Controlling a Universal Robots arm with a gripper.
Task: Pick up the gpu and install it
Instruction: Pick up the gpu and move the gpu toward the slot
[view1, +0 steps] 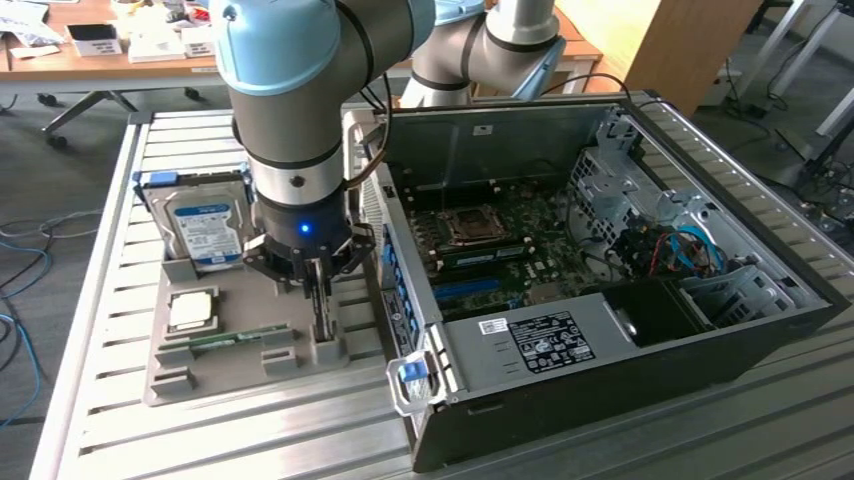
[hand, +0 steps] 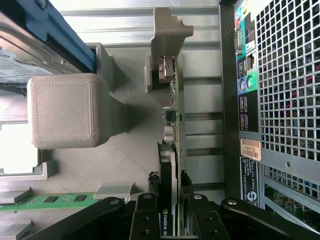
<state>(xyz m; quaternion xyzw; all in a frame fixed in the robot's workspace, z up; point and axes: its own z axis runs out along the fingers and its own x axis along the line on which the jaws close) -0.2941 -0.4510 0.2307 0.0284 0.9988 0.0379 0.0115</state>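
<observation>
The bench (view1: 107, 420) beside the computer case (view1: 641, 400) is lit evenly by soft, bright daylight, and only faint shadows are cast there. The case's interior is rendered dimmer. In the wrist view, a patch at the tray (hand: 125, 165) edge farthest from the case is blown out to white. The tool (hand: 170, 186) and the adjoining end of the gpu (hand: 176, 130) are left in deep shadow.

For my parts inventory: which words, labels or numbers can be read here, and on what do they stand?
"NVIDIA", cut off at the edge: on the gpu.
Blurred, unreadable: tan sticker on the case.
Too small: drive label.
Too small: power supply label.
</observation>
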